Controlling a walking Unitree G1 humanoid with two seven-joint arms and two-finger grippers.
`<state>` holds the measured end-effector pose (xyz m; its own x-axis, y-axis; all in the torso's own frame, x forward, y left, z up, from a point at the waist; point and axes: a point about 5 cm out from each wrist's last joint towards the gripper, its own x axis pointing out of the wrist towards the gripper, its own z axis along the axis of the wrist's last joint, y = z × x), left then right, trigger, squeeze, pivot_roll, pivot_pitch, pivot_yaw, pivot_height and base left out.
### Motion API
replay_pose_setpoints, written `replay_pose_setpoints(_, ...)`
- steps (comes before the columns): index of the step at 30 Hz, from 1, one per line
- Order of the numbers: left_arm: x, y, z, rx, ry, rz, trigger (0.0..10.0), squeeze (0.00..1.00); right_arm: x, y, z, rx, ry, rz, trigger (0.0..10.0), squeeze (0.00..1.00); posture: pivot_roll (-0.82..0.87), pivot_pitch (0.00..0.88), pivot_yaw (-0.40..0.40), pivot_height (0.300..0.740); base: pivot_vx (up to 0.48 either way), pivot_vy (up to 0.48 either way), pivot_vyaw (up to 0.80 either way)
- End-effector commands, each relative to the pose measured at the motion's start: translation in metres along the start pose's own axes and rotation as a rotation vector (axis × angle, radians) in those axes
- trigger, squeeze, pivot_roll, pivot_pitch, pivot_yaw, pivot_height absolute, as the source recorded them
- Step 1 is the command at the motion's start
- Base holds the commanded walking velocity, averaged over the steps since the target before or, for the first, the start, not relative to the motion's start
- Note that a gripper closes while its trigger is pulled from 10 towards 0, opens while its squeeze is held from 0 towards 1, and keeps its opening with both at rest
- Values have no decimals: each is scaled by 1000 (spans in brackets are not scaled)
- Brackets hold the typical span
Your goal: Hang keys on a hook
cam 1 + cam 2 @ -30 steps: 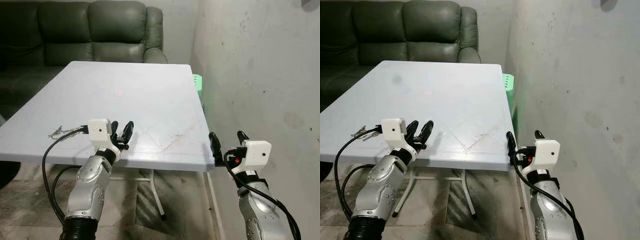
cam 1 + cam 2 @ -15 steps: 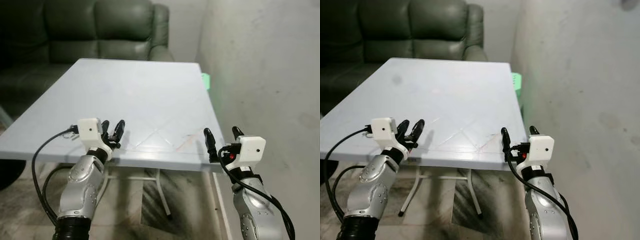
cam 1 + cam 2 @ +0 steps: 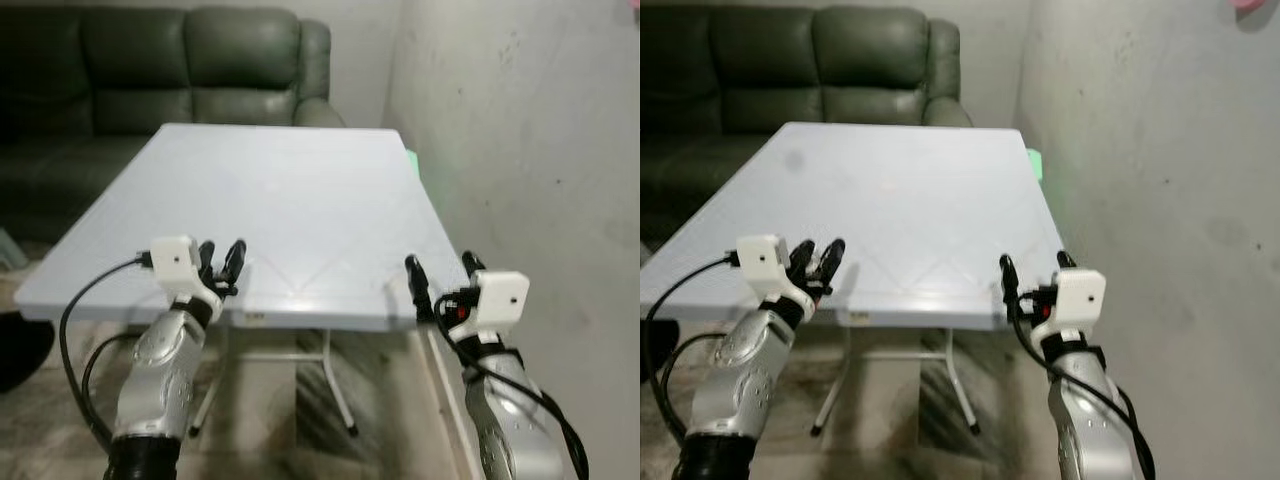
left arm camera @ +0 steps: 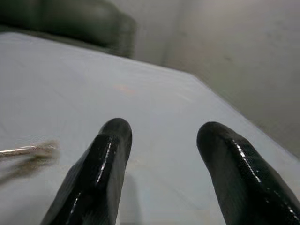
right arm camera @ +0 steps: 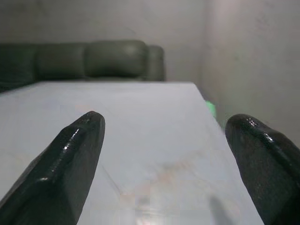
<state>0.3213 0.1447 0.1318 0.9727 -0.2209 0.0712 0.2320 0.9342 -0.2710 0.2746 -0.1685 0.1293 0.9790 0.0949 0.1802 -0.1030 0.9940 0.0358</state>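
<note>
1. Left wrist view sits nearest the work: our left gripper [image 4: 161, 164] hangs just over the near edge of the pale grey-white rectangular plastic table [image 3: 290, 190] with its two black fingers [image 4: 96, 173] spread and nothing between them; we judge it is held low and level so it can slide in over the tabletop.
2. Beside those fingers, on the outer side of the wrist, lies a blurred thin silvery metal bunch of keys [image 4: 28, 151] flat on the table; it is near the gripper but apart from it, so the pick-up is not yet done.
3. Our right gripper [image 3: 440, 275] is raised at the table's near right corner, fingers wide apart and empty; we take it as waiting clear of the left arm's reach.
4. Further off, the tabletop runs away from us, a small green object [image 3: 1036, 160] peeks past its far right edge by the stained grey concrete wall [image 3: 530, 150], and a dark green padded leather sofa [image 3: 180, 60] stands behind; we can make out no hook.
5. Against half a second ago the whole head picture has shifted, the table sitting lower and further from us, so the camera has moved; both grippers keep the same spread and much the same stations at the near edge.
</note>
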Motion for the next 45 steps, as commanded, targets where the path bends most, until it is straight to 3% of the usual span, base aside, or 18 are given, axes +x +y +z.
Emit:
replay_pose_setpoints(1,-1,7,4,14,-4,16,10000,0,3,3,7,0,-29,10,10000,0,5,0,-26,740,0,428,0)
replay_pose_setpoints(36,0,6,2,15,3,11,10000,0,2,6,5,-6,-14,37,10000,0,6,0,-36,740,0,421,0)
replay_pose_setpoints(45,0,5,1,21,6,19,10000,0,2,4,3,-42,10,43,10000,0,8,0,-39,740,0,0,0)
